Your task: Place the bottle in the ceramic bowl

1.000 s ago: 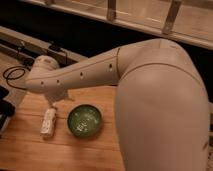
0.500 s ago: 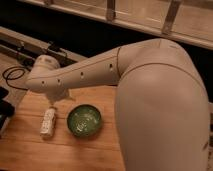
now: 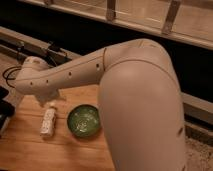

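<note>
The bottle (image 3: 48,121) is small and white with a pale label. It lies on its side on the wooden table, cap pointing away, just left of the bowl. The ceramic bowl (image 3: 84,120) is round and green with a speckled inside; it stands upright with nothing in it. My gripper (image 3: 52,96) hangs from the white wrist just above the bottle's cap end, to the upper left of the bowl. It is mostly hidden under the arm.
The wooden table (image 3: 30,150) runs to the left and front. My big white arm (image 3: 135,100) fills the right side. Black cables (image 3: 10,75) and a dark object (image 3: 4,112) lie at the left edge. A dark rail and a ledge run behind.
The end of my arm has shifted slightly to the left above the bottle. The bottle and the bowl have not moved.
</note>
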`<state>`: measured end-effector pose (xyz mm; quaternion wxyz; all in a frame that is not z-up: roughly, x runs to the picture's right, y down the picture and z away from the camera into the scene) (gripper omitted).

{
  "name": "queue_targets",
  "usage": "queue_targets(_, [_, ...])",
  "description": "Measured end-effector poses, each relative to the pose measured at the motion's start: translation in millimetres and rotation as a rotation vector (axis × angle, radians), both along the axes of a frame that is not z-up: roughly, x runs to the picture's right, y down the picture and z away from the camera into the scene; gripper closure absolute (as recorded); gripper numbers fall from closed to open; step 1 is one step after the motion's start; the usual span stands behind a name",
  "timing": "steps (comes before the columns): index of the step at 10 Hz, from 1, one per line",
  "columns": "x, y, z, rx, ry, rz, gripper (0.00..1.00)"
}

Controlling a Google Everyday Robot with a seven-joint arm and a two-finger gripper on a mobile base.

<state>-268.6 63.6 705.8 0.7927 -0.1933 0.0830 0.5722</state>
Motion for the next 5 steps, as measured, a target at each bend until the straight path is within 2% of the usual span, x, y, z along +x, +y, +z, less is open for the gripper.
queue_targets(2, [-33.3,9.4,1.5,-0.022,-0.049,-0.027,0.35])
queue_targets(5, [-31.2,7.8,2.7,-0.021,-0.045,-0.025,0.35])
